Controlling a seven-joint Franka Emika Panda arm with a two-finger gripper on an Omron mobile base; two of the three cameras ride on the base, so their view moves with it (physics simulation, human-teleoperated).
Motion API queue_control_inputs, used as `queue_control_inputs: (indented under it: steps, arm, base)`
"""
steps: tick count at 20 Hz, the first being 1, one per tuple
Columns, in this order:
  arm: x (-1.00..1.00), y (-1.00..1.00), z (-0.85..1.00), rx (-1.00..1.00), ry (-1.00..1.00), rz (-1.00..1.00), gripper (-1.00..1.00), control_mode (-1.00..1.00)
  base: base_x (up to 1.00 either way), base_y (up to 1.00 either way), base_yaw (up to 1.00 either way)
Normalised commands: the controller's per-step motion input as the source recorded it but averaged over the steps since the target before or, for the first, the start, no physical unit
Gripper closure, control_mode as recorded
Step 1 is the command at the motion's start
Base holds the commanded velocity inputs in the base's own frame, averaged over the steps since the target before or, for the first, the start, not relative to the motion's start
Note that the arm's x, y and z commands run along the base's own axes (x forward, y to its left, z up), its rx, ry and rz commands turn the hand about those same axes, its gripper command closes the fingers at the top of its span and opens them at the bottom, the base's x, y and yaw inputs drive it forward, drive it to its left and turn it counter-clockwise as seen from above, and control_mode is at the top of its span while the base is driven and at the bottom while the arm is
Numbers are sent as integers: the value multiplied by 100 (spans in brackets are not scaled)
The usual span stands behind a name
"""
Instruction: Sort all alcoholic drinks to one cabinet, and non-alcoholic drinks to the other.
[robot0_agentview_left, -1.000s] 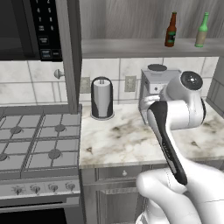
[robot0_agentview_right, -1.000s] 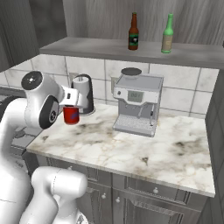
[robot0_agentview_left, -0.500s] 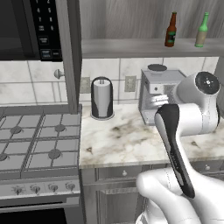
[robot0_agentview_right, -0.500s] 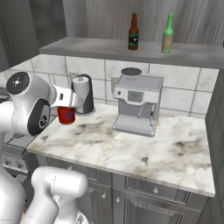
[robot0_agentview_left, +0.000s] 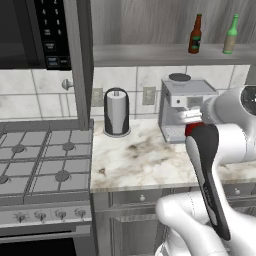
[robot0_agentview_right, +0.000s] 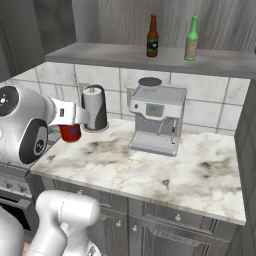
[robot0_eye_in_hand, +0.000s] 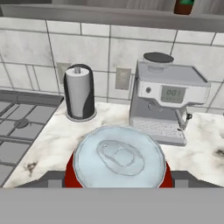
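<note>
My gripper (robot0_eye_in_hand: 116, 177) is shut on the short red soda can (robot0_eye_in_hand: 117, 157), whose silver top looms large at the bottom of the hand view. Seen from the right base, the can (robot0_agentview_right: 70, 133) hangs above the counter's left end, beside the paper towel holder. From the left base, a bit of red can (robot0_agentview_left: 193, 129) peeks out behind my forearm. The brown beer bottle (robot0_agentview_right: 152, 36) and the green beer bottle (robot0_agentview_right: 190, 32) stand upright, side by side, on the open cabinet's grey shelf (robot0_agentview_right: 100, 52), well above and to the right of the can.
A coffee machine (robot0_agentview_right: 156, 119) stands at the back of the marble counter (robot0_agentview_right: 190, 175). A paper towel holder (robot0_agentview_right: 95, 107) is left of it. The stove (robot0_agentview_left: 40, 160) adjoins the counter's left end. An open cabinet door (robot0_agentview_left: 79, 60) hangs above the stove's edge.
My arm has swung its elbow outward, and the can in my grip has drawn back from the wall, towards my base. The bottles have not moved.
</note>
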Motion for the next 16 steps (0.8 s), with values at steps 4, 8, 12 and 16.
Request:
queue_control_inputs:
  steps: [4,8,12,16]
  arm:
    - [-26,0,15,0,-6,1,100,-100]
    - [-26,0,13,0,-5,0,100,-100]
    - [-23,0,11,0,-3,0,100,-100]
    - [-19,0,4,0,0,1,100,-100]
  base:
    - [0,0,0]
    - [0,0,0]
    - [0,0,0]
    - [0,0,0]
